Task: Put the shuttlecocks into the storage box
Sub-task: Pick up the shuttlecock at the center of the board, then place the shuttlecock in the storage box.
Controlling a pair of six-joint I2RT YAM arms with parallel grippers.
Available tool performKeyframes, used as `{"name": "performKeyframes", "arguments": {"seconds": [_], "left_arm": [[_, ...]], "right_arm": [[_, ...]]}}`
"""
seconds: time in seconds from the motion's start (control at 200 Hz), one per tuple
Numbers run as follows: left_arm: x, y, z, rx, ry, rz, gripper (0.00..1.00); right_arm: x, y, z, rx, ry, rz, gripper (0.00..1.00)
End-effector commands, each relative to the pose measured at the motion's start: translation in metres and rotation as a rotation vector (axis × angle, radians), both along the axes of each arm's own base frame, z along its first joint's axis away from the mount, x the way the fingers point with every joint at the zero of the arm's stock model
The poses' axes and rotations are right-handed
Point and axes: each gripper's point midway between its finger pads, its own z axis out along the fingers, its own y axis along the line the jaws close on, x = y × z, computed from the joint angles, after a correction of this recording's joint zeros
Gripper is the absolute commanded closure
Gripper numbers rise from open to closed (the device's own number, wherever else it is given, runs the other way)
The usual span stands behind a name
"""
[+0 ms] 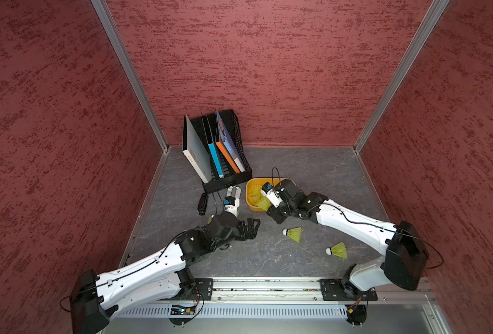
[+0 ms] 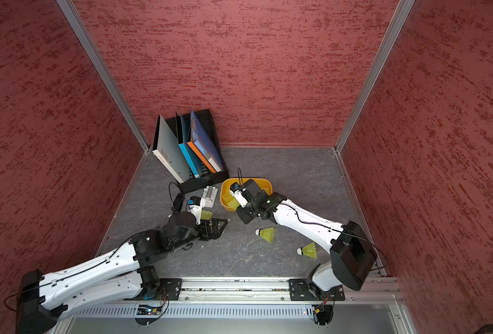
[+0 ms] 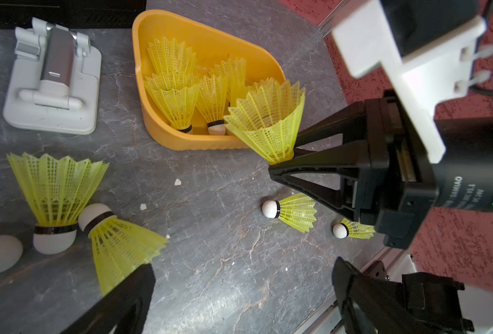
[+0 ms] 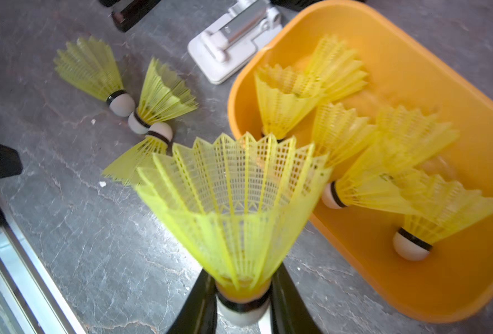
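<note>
Status: task roughly half done, by my reckoning. The storage box [image 3: 164, 124] holds about five shuttlecocks [image 4: 285, 107], lying and leaning across one another, so the count is not firm. The right hand [image 4: 243, 300] is closed narrowly on the white cork end of one more shuttlecock [image 4: 233, 202], its skirt pointing away from the hand. It sits at the near corner of the box with the skirt leaning toward the rim, and I judge it not yet over the interior. Outside the box, a cluster of three [image 4: 161, 95] rests on the table [image 3: 210, 231], corks together, off the side of the box where the small grey-white device [image 3: 51, 86] lies. The left hand [image 3: 241, 277] hovers by that cluster, jaws spread wide, nothing between them. On the robot's side of the box, well apart from it, a loose shuttlecock [image 1: 294, 233] lies flat, and its neighbour [image 1: 339, 250] lies farther out from the box. Left to do: release the held one, then five more pickups. The box looks to have room for them.
</note>
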Motion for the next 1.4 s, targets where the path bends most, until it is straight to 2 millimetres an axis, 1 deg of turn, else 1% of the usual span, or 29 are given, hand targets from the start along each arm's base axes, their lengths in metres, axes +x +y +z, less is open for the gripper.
{"name": "performKeyframes", "arguments": {"seconds": [0.0,0.115,0.215,0.311,0.481,0.651,0.696,0.706,0.721,0.837,0.912,1.137,1.398], "left_arm": [[0.01,-0.018,0.016,-0.042,-0.002,-0.105,0.0],[0.027,-0.024,0.013,-0.025,0.033,-0.137,0.0],[0.037,-0.03,0.014,-0.006,0.032,-0.161,0.0],[0.047,-0.035,0.013,-0.006,0.039,-0.172,0.0],[0.061,-0.047,0.008,0.015,0.05,-0.197,0.0],[0.074,-0.058,0.004,0.056,0.061,-0.219,0.0],[0.077,-0.06,0.002,0.077,0.063,-0.22,0.0],[0.078,-0.06,0.001,0.081,0.063,-0.22,0.0],[0.079,-0.06,0.001,0.086,0.064,-0.22,0.0],[0.089,-0.064,0.001,0.127,0.05,-0.222,0.0],[0.093,-0.067,-0.002,0.147,0.05,-0.226,0.0],[0.102,-0.077,-0.008,0.182,0.043,-0.235,0.0],[0.105,-0.084,-0.01,0.185,0.043,-0.239,0.0]], "right_arm": [[0.012,-0.022,0.012,0.058,0.027,-0.158,0.82],[0.024,-0.042,0.012,0.086,0.044,-0.263,0.83],[0.032,-0.055,0.011,0.103,0.051,-0.336,0.83],[0.038,-0.066,0.006,0.105,0.072,-0.408,0.84],[0.043,-0.082,-0.007,0.102,0.115,-0.517,0.84],[0.046,-0.086,-0.019,0.109,0.166,-0.578,0.84],[0.048,-0.086,-0.017,0.116,0.167,-0.584,0.84],[0.049,-0.086,-0.024,0.104,0.179,-0.587,0.84],[0.049,-0.086,-0.027,0.099,0.188,-0.59,0.84],[0.054,-0.085,-0.031,0.091,0.194,-0.602,0.84],[0.056,-0.085,-0.035,0.086,0.199,-0.61,0.84],[0.065,-0.085,-0.035,0.082,0.188,-0.641,0.84],[0.069,-0.088,-0.032,0.081,0.177,-0.672,0.83]]}}
